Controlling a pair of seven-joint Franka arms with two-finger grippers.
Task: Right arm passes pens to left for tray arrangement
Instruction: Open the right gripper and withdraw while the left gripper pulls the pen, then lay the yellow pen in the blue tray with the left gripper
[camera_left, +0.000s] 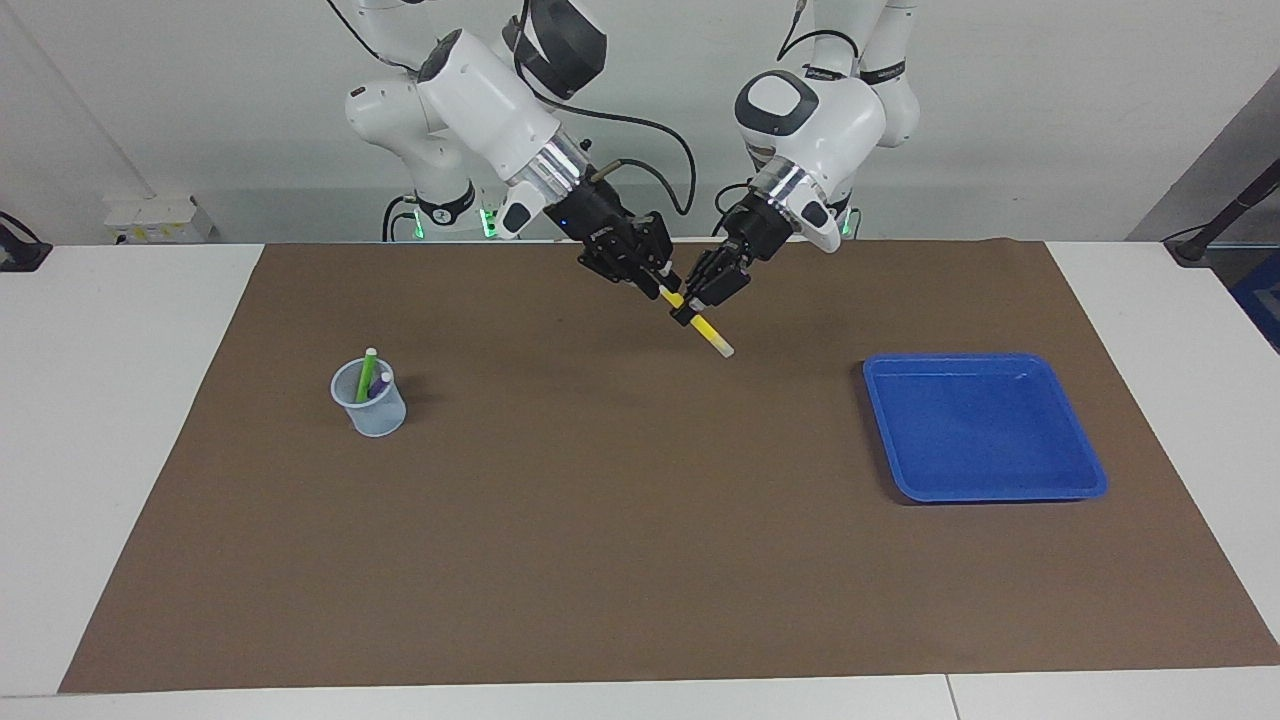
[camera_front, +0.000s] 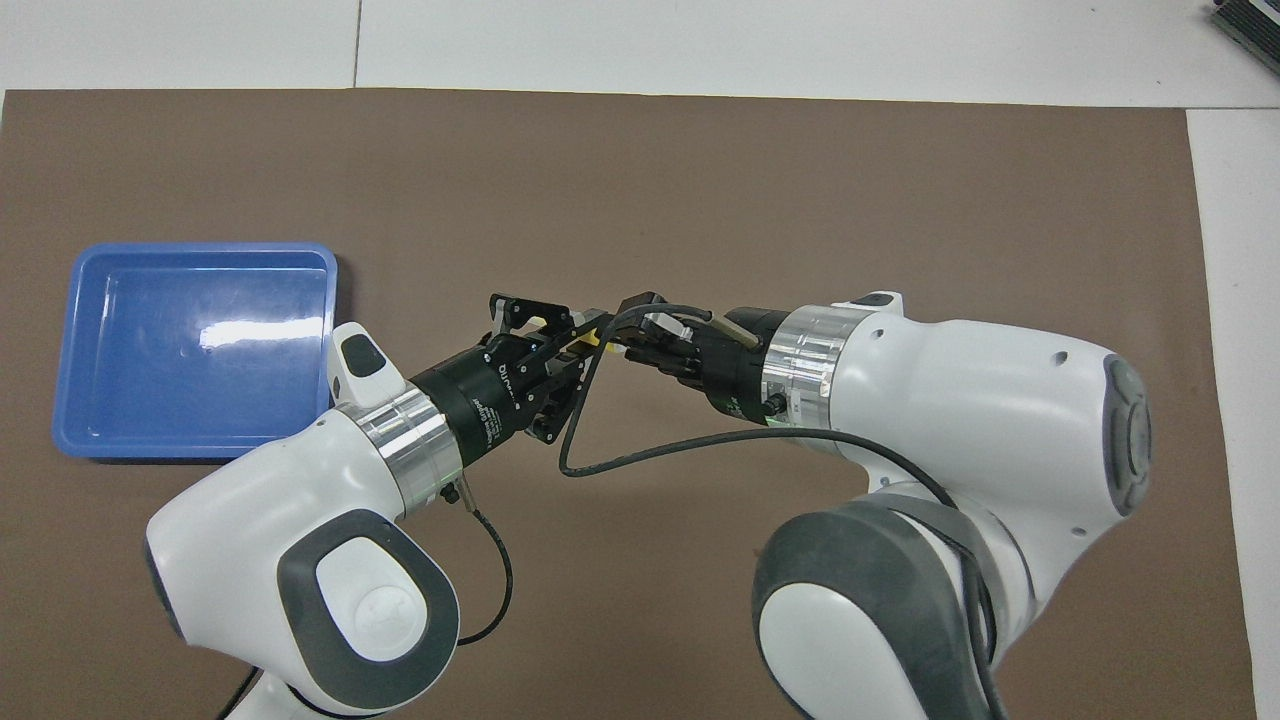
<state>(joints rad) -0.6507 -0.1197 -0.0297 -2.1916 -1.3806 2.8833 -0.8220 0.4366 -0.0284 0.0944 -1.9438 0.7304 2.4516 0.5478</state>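
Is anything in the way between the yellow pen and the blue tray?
No, nothing visible. The yellow pen hangs in the left pincer above bare brown mat, and only mat lies between there and the blue tray.
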